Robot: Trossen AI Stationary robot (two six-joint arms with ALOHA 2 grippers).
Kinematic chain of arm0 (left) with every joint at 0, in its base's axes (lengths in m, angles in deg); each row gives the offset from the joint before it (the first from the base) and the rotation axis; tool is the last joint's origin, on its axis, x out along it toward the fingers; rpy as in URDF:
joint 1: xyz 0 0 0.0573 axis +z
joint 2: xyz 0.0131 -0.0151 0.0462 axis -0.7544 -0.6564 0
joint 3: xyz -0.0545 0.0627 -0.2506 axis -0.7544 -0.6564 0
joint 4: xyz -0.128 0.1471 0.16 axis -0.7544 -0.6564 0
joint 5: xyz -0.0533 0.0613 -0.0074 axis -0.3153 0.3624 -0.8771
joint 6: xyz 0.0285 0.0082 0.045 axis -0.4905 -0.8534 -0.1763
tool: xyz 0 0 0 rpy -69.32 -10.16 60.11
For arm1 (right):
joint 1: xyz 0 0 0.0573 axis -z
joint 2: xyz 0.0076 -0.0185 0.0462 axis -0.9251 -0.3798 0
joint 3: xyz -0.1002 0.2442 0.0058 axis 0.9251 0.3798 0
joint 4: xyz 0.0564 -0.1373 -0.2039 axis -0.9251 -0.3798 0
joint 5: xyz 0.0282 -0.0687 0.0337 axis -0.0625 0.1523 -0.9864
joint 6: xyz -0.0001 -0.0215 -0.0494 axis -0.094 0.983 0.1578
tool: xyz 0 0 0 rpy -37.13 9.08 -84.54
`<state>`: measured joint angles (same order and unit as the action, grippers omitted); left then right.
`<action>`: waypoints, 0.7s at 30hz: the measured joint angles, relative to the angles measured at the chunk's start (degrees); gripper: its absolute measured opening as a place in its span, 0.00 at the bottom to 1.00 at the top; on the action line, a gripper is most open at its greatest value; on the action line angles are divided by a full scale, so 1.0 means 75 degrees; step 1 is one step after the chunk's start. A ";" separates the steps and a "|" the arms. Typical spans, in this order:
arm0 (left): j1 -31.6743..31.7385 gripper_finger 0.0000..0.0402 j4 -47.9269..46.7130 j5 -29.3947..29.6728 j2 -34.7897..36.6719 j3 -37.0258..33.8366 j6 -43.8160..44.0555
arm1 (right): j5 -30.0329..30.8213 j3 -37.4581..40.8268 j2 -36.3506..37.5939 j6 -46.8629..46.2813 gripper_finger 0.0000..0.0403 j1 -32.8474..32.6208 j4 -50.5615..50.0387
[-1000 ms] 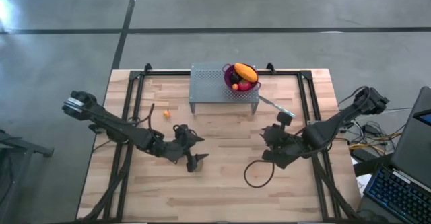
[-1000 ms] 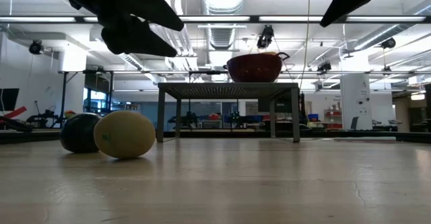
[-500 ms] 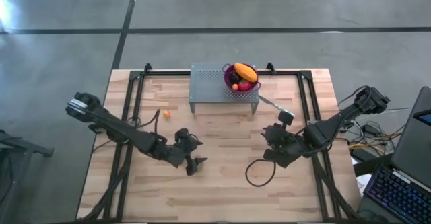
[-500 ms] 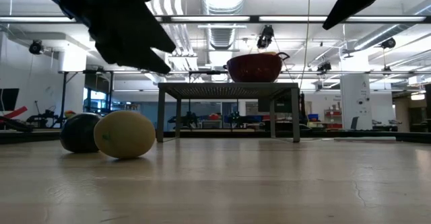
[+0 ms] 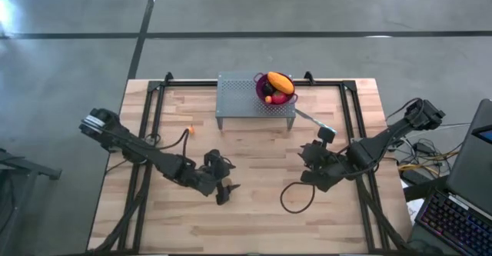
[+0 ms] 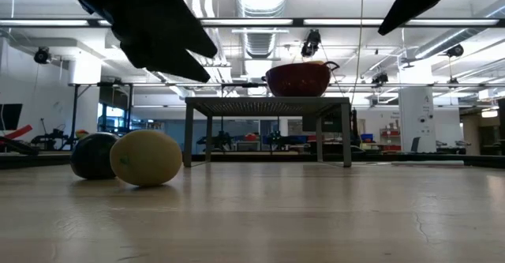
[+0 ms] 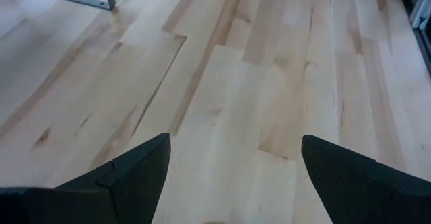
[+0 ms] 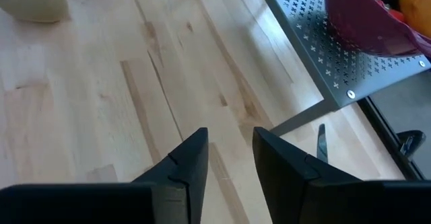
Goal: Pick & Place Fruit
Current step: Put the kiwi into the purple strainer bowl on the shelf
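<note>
Two grippers, both empty: left gripper (image 5: 224,191) spread wide above the yellowish oval fruit (presumably ready to grasp); right gripper (image 5: 307,164) narrowly parted, near the bowl (image 5: 274,88).

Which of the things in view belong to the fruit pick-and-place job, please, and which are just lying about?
Job: yellowish oval fruit; dark round fruit; small orange ball; orange fruit in the purple bowl.
Lying about: silver utensil; black cable loop; grey perforated stand.
</note>
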<state>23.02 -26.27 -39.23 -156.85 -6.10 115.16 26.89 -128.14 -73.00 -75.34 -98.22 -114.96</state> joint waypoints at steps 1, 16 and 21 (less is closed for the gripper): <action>0.0000 0.85 -0.0090 0.0000 0.0006 0.0000 0.0029 | 0.0000 0.0000 0.0000 0.0002 0.29 0.0000 -0.0005; 0.0003 0.85 -0.0633 -0.0387 -0.0023 0.0000 0.0678 | -0.0015 0.0000 0.0000 0.0102 0.37 0.0023 -0.0005; -0.0042 0.85 -0.1330 -0.1173 -0.0020 0.0384 0.1427 | -0.0015 0.0000 0.0000 0.0111 0.39 0.0032 -0.0003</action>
<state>22.71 -36.24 -48.03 -157.00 -3.23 125.86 26.78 -128.14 -73.00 -74.51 -97.98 -114.99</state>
